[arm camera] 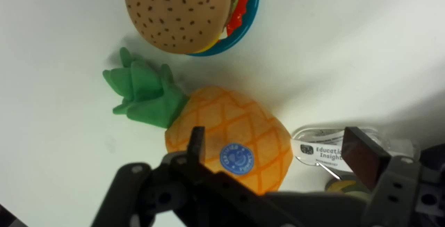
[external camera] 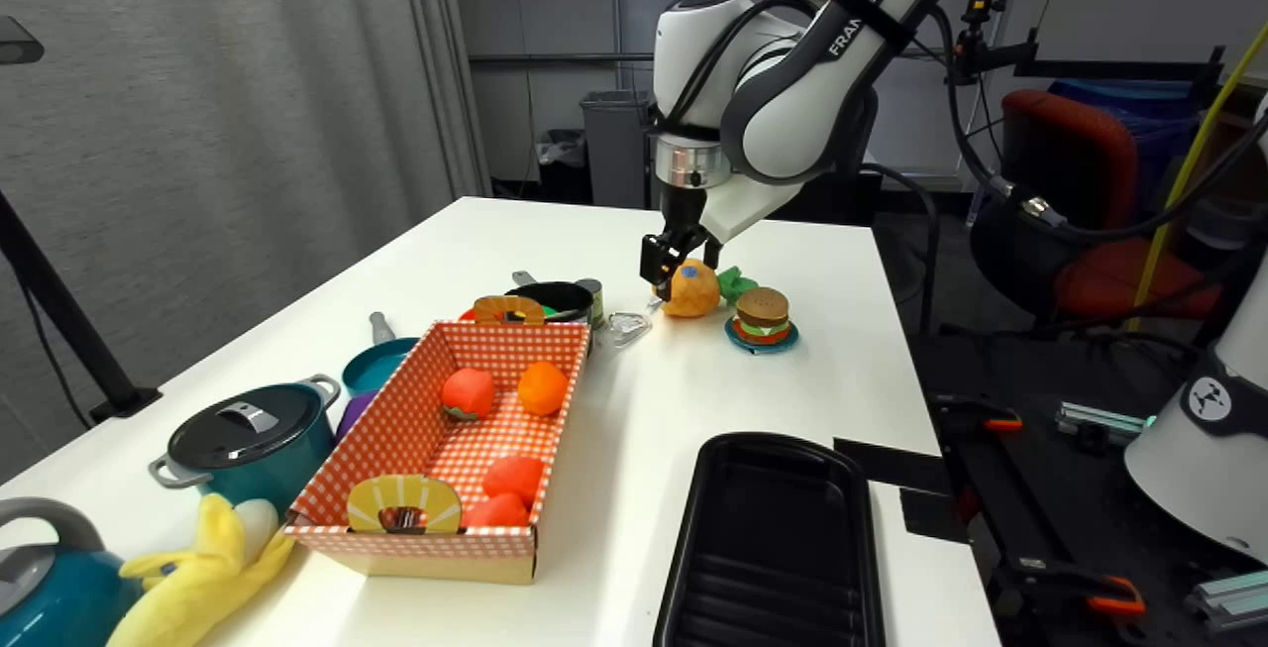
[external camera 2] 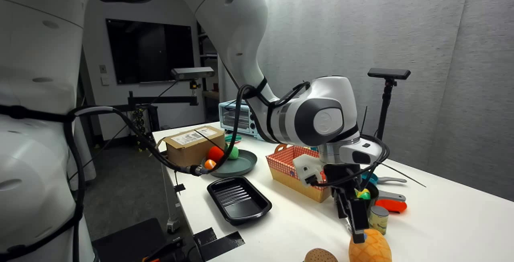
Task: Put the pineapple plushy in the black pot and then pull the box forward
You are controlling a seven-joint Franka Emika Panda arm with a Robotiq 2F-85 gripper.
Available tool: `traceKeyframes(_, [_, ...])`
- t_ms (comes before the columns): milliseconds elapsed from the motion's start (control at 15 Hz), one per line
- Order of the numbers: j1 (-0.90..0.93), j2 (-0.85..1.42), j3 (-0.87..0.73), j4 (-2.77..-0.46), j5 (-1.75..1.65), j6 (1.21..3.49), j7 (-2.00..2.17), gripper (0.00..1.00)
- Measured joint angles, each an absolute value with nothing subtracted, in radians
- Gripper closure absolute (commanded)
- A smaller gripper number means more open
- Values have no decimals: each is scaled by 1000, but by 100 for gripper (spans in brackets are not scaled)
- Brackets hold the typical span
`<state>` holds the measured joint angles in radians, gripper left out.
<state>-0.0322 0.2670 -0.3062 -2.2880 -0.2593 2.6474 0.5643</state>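
Though contact's unclear, the hand (arm camera: 279,147) gapes wide — by the pineapple plushy (arm camera: 232,126).

Box (external camera: 466,445), on table (external camera: 619,503); places given from it as seen in an exterior view. Within: fruits (external camera: 543,387), two at far end, others at near end. Left: lidded pot (external camera: 253,447); pan (external camera: 379,365), nearer the far end. Left, at near corner: banana plushy (external camera: 198,583). Just behind far end: pot (external camera: 570,300); can (external camera: 595,300), to the right. Behind and right, apart: pineapple plushy (external camera: 693,292); toy burger (external camera: 761,307) on plate (external camera: 781,341), further right. Right, toward near end, apart: tray (external camera: 778,498).
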Motion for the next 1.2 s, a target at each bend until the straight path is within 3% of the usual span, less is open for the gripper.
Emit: traceKeyframes(1200, [-61,298,-343,-2179,-256,2646,466,0])
